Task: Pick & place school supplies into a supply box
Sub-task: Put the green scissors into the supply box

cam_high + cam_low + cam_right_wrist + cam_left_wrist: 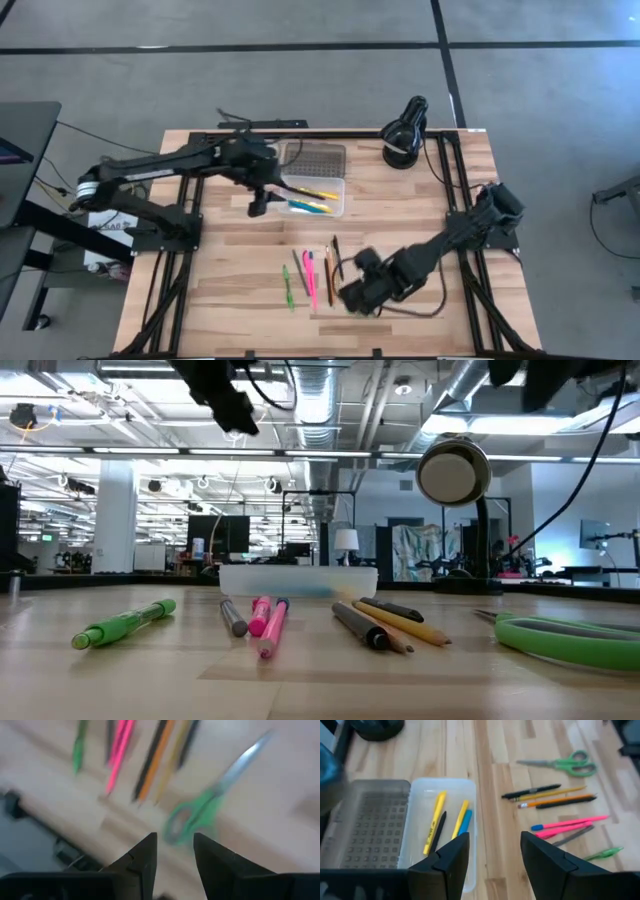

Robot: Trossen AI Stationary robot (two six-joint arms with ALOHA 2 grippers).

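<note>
The left tool (259, 205) hangs over the tabletop (230, 270) just beside the supply box (318, 194), its fingers (451, 857) spread apart and empty. The clear box sits open, its grey lid (367, 822) flat beside it, with yellow, black and blue pens (446, 822) inside. Nearer the front edge lie a green marker (288, 288), pink pens (310, 278) and pencils (331, 262). The right tool (357, 297) hovers above green-handled scissors (200, 812), fingers parted, holding nothing.
</note>
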